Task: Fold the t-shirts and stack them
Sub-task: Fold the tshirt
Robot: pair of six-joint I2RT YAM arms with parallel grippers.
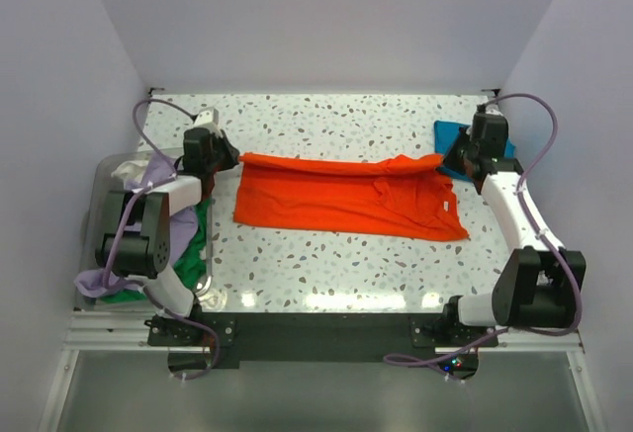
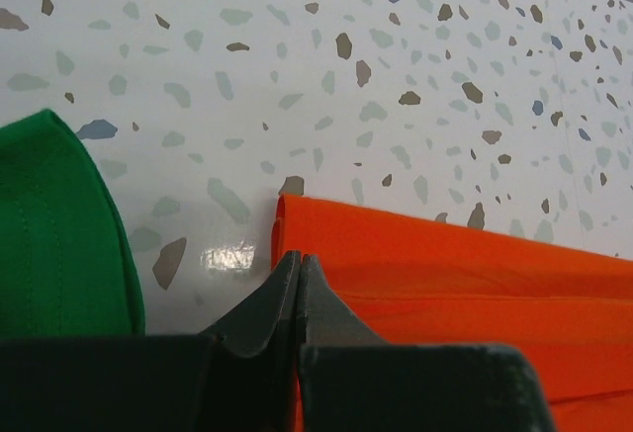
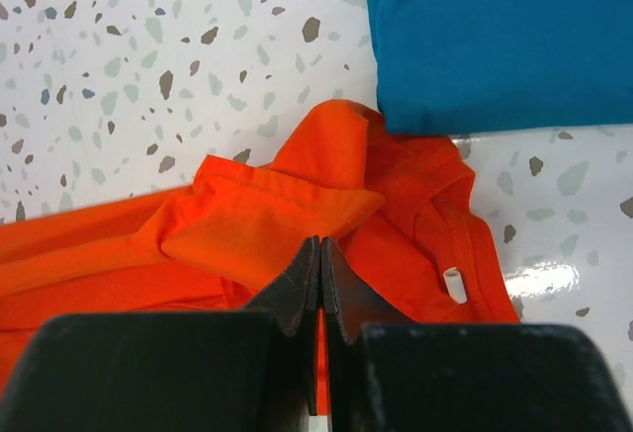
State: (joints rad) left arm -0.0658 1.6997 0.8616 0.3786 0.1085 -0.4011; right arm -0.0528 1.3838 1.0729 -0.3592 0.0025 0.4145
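Note:
The bright orange t-shirt lies spread across the middle of the speckled table. Its far edge is stretched between my two grippers. My left gripper is shut on the shirt's far left corner, with cloth showing between its fingertips. My right gripper is shut on bunched cloth at the shirt's far right, near the collar, its tips pressed together. A folded teal-blue t-shirt lies at the far right, just beyond the orange one.
A clear bin at the table's left edge holds a heap of green, lavender and whitish tees. Green cloth lies just left of my left gripper. A small white tag sits inside the orange collar.

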